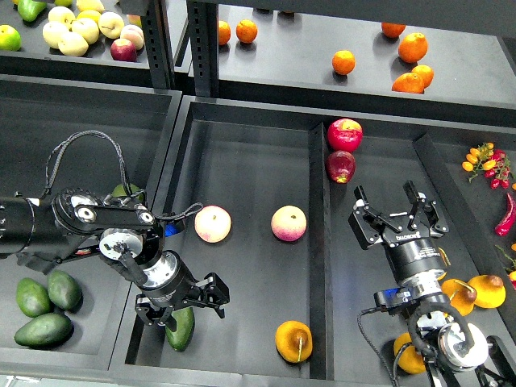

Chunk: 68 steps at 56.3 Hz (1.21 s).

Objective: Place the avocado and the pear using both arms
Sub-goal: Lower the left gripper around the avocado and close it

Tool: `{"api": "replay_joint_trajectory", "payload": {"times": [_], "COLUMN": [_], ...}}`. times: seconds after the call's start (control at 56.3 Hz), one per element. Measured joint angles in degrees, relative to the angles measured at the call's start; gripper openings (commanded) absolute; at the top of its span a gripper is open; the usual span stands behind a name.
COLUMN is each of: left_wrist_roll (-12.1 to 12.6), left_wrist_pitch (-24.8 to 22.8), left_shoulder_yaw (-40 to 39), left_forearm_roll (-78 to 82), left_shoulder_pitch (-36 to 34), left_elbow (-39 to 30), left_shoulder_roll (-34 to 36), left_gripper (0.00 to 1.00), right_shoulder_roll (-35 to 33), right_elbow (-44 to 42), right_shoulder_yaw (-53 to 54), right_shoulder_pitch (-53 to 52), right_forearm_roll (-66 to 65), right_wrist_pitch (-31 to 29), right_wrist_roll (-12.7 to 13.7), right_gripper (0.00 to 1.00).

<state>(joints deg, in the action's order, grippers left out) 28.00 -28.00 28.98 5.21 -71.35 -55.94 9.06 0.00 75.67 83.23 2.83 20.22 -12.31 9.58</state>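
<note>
The avocado (pixel 181 327), slim and dark green, lies at the front left of the middle tray (pixel 250 161). My left gripper (pixel 181 303) hangs right over its upper end with the fingers spread wide to either side, open. The avocado's top is hidden under the gripper. The pear (pixel 293 340), orange-yellow with a brownish blotch and a thin stem, lies at the front of the same tray, to the avocado's right. My right gripper (pixel 397 216) is open and empty over the right tray (pixel 379 153), well apart from the pear.
Two pale pink-yellow apples (pixel 213 223) (pixel 289 223) lie mid-tray. Two red apples (pixel 345 135) sit by the divider. Plump avocados (pixel 44 329) lie in the left tray. Orange-yellow fruits (pixel 488 290) lie beside my right arm. Oranges (pixel 344 62) and more apples (pixel 72 28) sit on the back shelf.
</note>
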Motion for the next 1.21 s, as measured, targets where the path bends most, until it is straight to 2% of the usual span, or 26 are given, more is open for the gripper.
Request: {"api": "replay_joint_trajectory", "payload": {"times": [0.657, 1.208], "left_wrist_roll": [0.0, 0.0], "left_wrist_pitch": [0.0, 0.0], "left_shoulder_yaw": [0.09, 0.16], "left_forearm_roll": [0.68, 1.03], "left_shoulder_pitch": [2.84, 4.46], "left_elbow": [6.28, 8.21], "left_shoulder_roll": [-3.77, -4.11], "left_gripper": [0.99, 0.99], "right_shoulder_roll": [0.0, 0.0], "right_elbow": [0.0, -0.02], "right_shoulder_yaw": [-0.74, -0.7], "right_shoulder_pitch": [0.03, 0.05], "right_forearm_roll": [0.0, 0.0], "right_wrist_pitch": [0.09, 0.0], "right_wrist_roll": [0.0, 0.0], "right_gripper": [1.0, 1.0]}}
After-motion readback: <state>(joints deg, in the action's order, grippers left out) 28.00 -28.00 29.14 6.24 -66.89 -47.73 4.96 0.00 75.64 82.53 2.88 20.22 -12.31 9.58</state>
